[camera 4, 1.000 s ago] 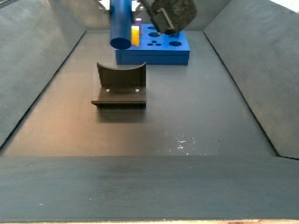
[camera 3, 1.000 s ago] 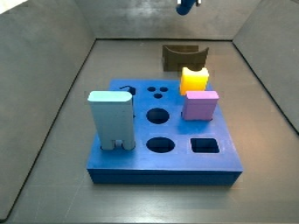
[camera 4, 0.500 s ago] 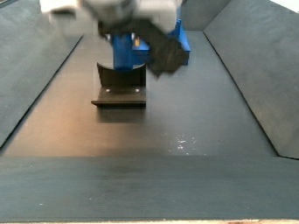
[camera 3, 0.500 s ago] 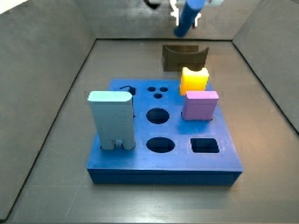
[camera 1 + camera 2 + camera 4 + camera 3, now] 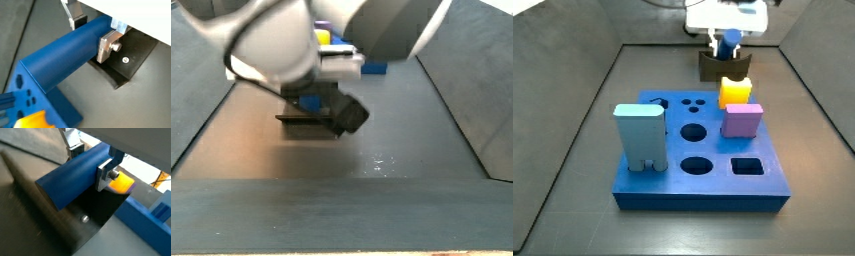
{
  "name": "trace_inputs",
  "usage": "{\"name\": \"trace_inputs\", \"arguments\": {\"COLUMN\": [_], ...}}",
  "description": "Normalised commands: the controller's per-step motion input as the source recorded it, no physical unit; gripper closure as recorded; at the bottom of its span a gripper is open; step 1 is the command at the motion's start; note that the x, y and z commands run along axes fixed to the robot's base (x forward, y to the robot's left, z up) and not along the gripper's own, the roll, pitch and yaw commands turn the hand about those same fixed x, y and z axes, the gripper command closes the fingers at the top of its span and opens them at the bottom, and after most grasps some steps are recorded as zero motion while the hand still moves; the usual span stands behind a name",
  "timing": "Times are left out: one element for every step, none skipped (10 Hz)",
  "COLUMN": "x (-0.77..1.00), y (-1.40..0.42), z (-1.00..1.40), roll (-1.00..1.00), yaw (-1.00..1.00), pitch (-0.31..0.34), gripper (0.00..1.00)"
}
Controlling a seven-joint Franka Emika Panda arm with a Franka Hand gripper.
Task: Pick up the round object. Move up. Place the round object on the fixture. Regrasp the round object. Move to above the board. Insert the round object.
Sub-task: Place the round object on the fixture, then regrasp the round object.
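Note:
My gripper (image 5: 90, 30) is shut on the round object (image 5: 60, 52), a smooth medium-blue peg that runs out past the silver fingers (image 5: 107, 42) in both wrist views. In a side view the gripper (image 5: 727, 38) holds the peg (image 5: 728, 48) at a slant, right over the dark fixture (image 5: 716, 68) at the back of the floor. The peg's lower end (image 5: 57, 193) hangs at the fixture's (image 5: 100, 215) notch; I cannot tell whether they touch. The blue board (image 5: 714, 185) lies nearer the front. My arm hides most of the fixture (image 5: 298, 122) in a side view.
On the board stand a tall light-blue block (image 5: 639, 135), a yellow notched block (image 5: 735, 90) and a pink block (image 5: 742, 120). Grey walls (image 5: 580, 110) close in the floor on both sides.
The gripper has come down from high above with the peg and now sits low over the fixture. The board and its blocks have not moved.

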Motion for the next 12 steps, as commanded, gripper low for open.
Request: {"name": "trace_inputs", "arguments": {"x": [0.1, 0.08, 0.0, 0.0, -0.01, -0.03, -0.03, -0.03, -0.03, -0.03, -0.03, -0.02], "y": [0.06, 0.06, 0.0, 0.0, 0.0, 0.0, 0.0, 0.0, 0.01, 0.01, 0.01, 0.01], "z": [-0.26, -0.17, 0.0, 1.0, 1.0, 1.0, 1.0, 1.0, 0.92, 0.8, 0.56, 0.38], "roll": [-0.15, -0.15, 0.0, 0.05, 0.05, 0.05, 0.06, 0.06, 0.05, 0.05, 0.05, 0.05], "yaw": [-0.11, -0.09, 0.0, 0.07, 0.07, 0.06, 0.04, 0.03, 0.0, -0.01, -0.03, -0.04], "pitch": [-0.068, -0.079, 0.0, 0.034, 0.039, 0.054, 0.074, 0.087, 0.103, 0.108, 0.106, 0.1], "gripper": [1.0, 1.0, 0.0, 0.0, 0.0, 0.0, 0.0, 0.0, 0.0, 0.0, 0.0, 0.0]}}
